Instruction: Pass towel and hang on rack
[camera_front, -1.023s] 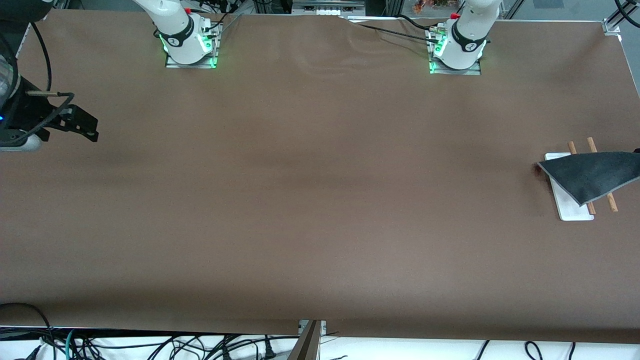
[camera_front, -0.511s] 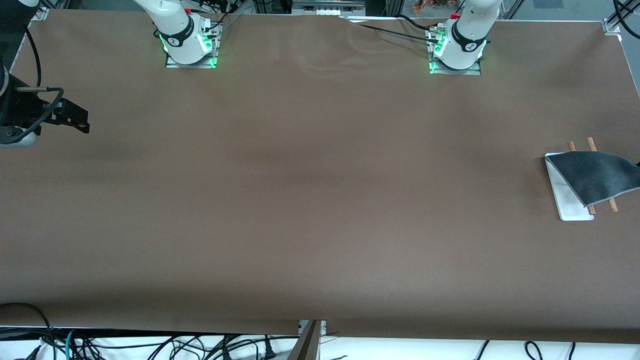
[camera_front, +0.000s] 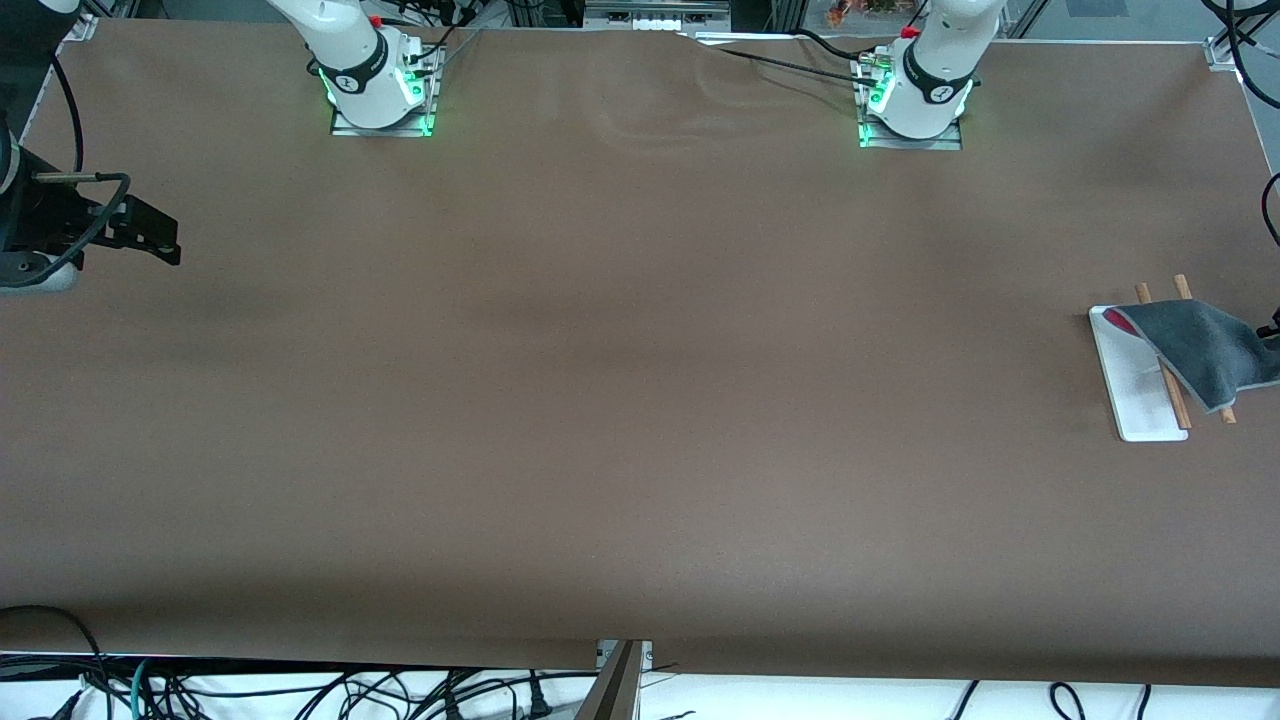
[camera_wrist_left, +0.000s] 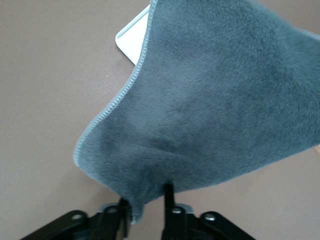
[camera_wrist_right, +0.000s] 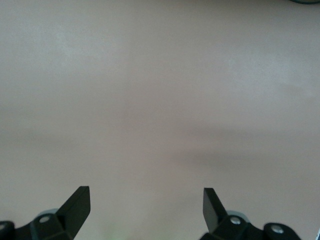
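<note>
The dark grey towel (camera_front: 1203, 345) lies draped over the brown rods of the rack (camera_front: 1176, 402) at the left arm's end of the table. A corner is folded over, showing its red reverse. The rack's white base (camera_front: 1135, 405) also shows in the left wrist view (camera_wrist_left: 131, 34). The towel (camera_wrist_left: 215, 100) fills most of that view. My left gripper (camera_wrist_left: 146, 202) is beside the rack and almost out of the front view. Its jaws stand a little apart, with the towel's corner loose between them. My right gripper (camera_front: 160, 243) waits open and empty (camera_wrist_right: 146, 200) over bare table at the right arm's end.
The brown table cover (camera_front: 640, 400) stretches between the two arms' ends. Both arm bases (camera_front: 375, 85) stand along the edge farthest from the front camera. Cables hang below the nearest edge.
The towel has pulled in toward the table's end and sunk onto the rods, and a corner has flipped to show red. The right gripper drew back a little earlier and now holds still.
</note>
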